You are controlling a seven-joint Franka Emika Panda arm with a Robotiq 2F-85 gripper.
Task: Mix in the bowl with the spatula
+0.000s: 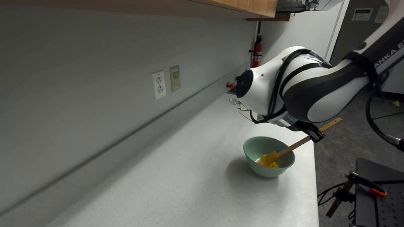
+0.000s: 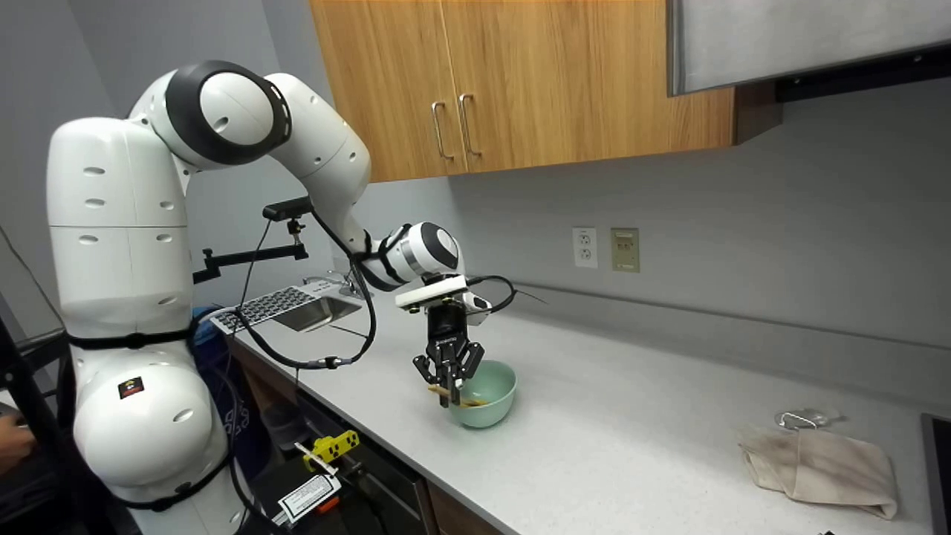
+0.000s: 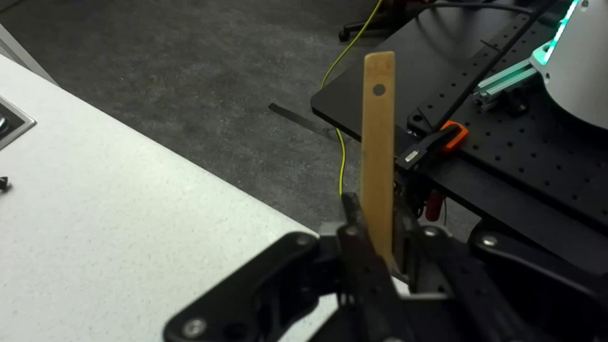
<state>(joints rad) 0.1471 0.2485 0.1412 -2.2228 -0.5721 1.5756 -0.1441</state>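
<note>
My claw point(image 1: 316, 136), its jaws drawn tight from both sides, grips a wood-handled spatula point(image 1: 295, 145) over a white counter point(image 1: 176, 176). The spatula slants down to the left in an exterior view, its yellow head point(image 1: 269, 158) inside the green bowl point(image 1: 266, 172), just beside yellow bits point(image 1: 274, 165). The bowl sits near the counter's right edge there; the handle's holed end juts past my claw in the wrist view. In an exterior view, a folded cloth point(image 2: 825, 468) lies well apart, on the right.
</note>
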